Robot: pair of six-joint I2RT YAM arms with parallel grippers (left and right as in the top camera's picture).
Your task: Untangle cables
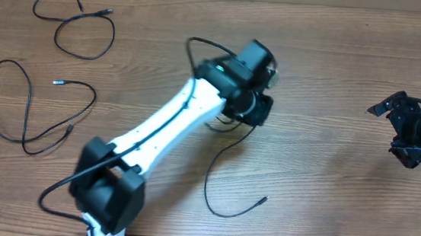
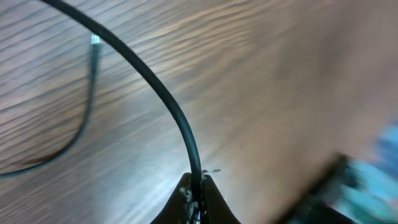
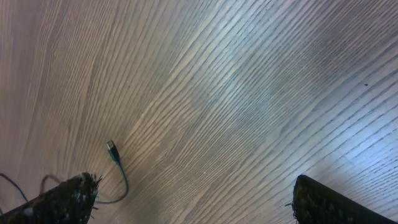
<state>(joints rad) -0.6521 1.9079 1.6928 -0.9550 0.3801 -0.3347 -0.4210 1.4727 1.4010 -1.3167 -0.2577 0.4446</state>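
We're pinching the cable [image 2: 174, 109] tight in our left gripper [image 2: 196, 186] at centre, its loose length running nearward, plug [image 1: 263, 201] pointing right, while our right gripper [image 3: 191, 186] is hanging wide open, well right.

Far left on the bench [image 1: 336, 83], two cables lying apart: back cable [image 1: 85, 27] near the far corner, front cable [image 1: 13, 104] nearer the robot. At centre, third cable [image 1: 217, 172] pinched in left pincer [image 2: 196, 186], trailing toward the near edge. Well right of all three, right pincer [image 1: 408, 131].
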